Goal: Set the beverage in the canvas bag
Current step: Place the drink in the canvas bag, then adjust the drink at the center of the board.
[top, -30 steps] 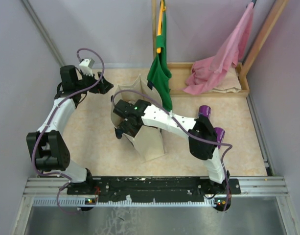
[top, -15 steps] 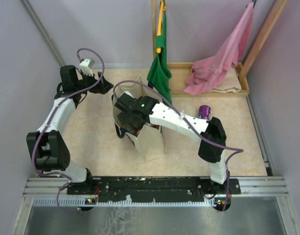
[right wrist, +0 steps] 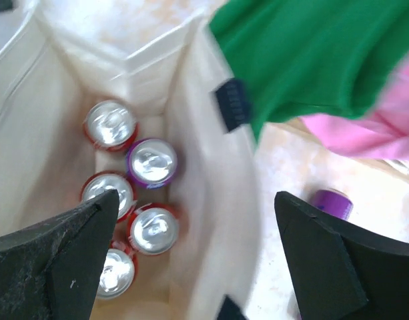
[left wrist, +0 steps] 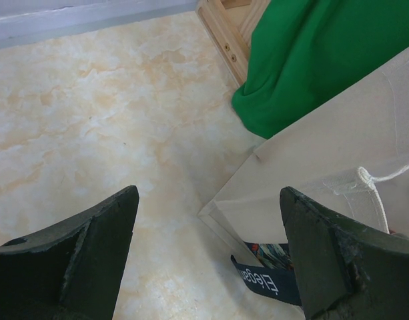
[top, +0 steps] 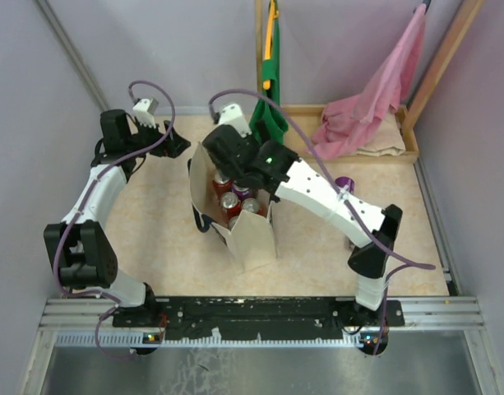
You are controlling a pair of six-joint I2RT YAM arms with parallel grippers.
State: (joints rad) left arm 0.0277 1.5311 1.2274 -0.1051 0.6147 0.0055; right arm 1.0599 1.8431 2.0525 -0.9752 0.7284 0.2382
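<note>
**Purple can upright in the bag, both grippers empty**

At the far left, your left gripper (left wrist: 207,200) hangs over the table (top: 153,222) with its jaws spread wide and nothing between them, just beside the bag's left corner.

The canvas bag (top: 252,239) stands upright near the middle, its mouth open to the ceiling. The purple can (right wrist: 151,162) is on the bag's floor, standing on end with its long axis vertical and its silver top facing up. Four red cans (right wrist: 111,123) stand round it the same way, packed close together. From the left wrist view, a navy strap (left wrist: 264,280) at the bag's base carries white lettering that you can read in part, "Elega…".

Your right gripper (right wrist: 194,200) is above the open mouth, jaws wide apart and holding nothing.

The green cloth hangs against the bag's far rim. A navy tag (right wrist: 229,105) on that rim is too blurred to read.

Further right, a second purple can (top: 344,183) sits on the table, partly hidden by the right arm. The pink cloth (top: 358,115) drapes into the wooden frame (top: 408,152).
</note>
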